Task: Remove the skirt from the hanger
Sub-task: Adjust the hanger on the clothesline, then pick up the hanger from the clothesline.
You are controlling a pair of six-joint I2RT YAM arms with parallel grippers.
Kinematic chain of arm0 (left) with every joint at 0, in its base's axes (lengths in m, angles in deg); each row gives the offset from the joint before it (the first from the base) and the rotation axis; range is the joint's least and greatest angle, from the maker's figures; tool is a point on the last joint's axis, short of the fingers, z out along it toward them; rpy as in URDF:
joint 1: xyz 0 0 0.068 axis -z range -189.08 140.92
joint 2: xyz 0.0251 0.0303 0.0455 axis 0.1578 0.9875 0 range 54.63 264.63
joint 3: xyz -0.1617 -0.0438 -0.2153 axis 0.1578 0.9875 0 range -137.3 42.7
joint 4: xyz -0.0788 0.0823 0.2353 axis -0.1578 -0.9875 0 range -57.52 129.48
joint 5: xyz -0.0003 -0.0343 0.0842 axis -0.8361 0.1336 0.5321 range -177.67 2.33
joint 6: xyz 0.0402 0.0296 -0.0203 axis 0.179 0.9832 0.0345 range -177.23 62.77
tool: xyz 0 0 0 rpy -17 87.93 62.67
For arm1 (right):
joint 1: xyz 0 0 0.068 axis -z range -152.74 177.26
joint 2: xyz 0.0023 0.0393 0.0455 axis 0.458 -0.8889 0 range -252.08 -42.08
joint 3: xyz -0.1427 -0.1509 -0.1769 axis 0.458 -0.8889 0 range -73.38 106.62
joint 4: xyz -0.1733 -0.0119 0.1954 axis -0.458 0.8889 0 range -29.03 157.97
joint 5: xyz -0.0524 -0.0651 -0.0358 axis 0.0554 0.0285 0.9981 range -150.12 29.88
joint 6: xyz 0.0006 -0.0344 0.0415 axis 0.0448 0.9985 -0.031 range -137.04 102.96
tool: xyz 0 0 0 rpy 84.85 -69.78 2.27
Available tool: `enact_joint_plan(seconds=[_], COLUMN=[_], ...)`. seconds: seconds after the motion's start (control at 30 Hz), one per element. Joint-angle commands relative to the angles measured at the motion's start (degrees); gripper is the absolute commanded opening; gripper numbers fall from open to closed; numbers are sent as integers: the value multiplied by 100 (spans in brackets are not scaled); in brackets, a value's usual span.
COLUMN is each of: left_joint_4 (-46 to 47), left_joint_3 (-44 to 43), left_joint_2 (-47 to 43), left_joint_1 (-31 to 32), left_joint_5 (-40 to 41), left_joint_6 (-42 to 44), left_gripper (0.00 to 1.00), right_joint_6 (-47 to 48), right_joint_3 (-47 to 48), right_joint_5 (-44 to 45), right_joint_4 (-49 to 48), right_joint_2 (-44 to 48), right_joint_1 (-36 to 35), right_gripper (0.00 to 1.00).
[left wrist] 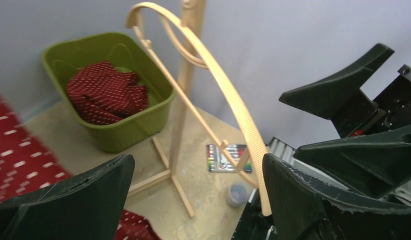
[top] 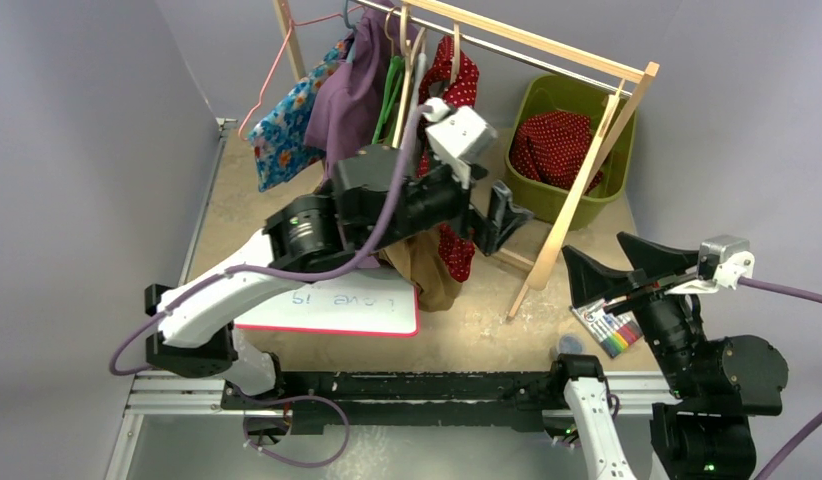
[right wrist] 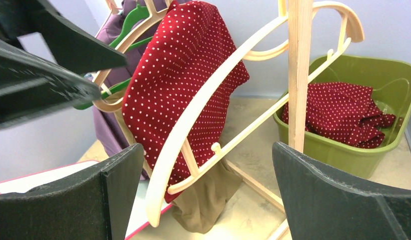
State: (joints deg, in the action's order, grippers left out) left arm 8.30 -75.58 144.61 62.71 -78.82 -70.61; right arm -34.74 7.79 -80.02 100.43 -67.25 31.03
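Left claw (left wrist: 197,165) gapes wide — red dotted skirt (right wrist: 178,75) hangs by the wooden hanger (right wrist: 213,87).

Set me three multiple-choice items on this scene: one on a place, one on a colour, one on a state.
1. Where does the loose red dotted cloth lie?
A on a chair; B in the green bin; C in a drawer.
2. What colour is the border of the whiteboard?
A blue; B yellow; C red.
3. How do the jaws of the left gripper stand?
A open; B shut on a marker; C shut on a cup.

Answers:
B: the cloth sits inside the bin's walls.
C: a red rim runs along the board's near edge.
A: its fingers stand wide apart.
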Motion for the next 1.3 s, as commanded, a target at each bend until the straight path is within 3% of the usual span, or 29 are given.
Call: enact_joint_plan(seconds=[0.0,0.17,0.53,0.67,0.77,1.27], left_joint_4=[-450,-904,-620,-331,-180,628], left_joint_3=[-108,-721,-1453,-1646,-1768,-2144], left_joint_2=[-389,-193,414,620,729,1263], left_joint_1=[-13,-318,-1875,-1938,-1941,-1954], left_joint_5=[1156,2191,1315,1037,1362,1982], left_joint_6=[57,-74,-347,-243,-229,223], left_gripper=[99,96,86,85,84,58], right_joint_6=[42,74,20,19,21,-107], right_joint_3=[-130,-156,-159,-105,-121,-82], right_joint_5=[118,96,145,118,135,83], right_joint_4=[-511,-547,-501,-521,-518,-394], right_joint_2=[-122,-167,-135,-169,-145,-21], right_joint_1=[-69,-74,-86,-87,-86,-86], right_gripper=[99,99,99,99,99,99])
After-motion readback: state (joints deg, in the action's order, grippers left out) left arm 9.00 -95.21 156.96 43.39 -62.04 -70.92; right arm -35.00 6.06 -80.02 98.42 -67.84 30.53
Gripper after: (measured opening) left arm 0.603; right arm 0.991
